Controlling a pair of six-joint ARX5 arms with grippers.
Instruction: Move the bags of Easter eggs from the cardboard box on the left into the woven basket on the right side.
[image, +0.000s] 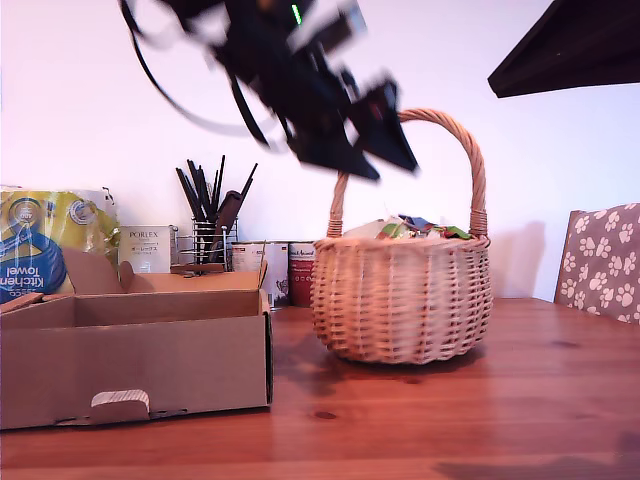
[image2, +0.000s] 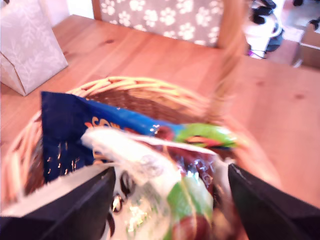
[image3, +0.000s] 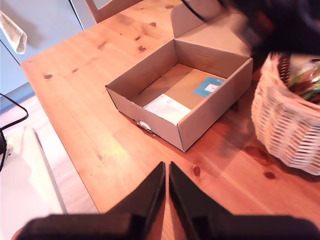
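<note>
Box (image: 135, 350) beside the basket (image: 400, 300) looks emptied in our second wrist view, only flat labels on its floor. Bags (image: 415, 229) are heaped at the basket's rim. Our first gripper (image2: 170, 200) hangs above the basket, jaws apart with nothing between them. Our second gripper (image3: 167, 195) hovers away from the basket, fingers pressed together and empty. The risk we judge: the arm clipping the basket's handle (image: 470, 150) and tipping the loose pile out.

Bags of Easter eggs (image2: 150, 165) fill the woven basket (image2: 145, 90).
</note>
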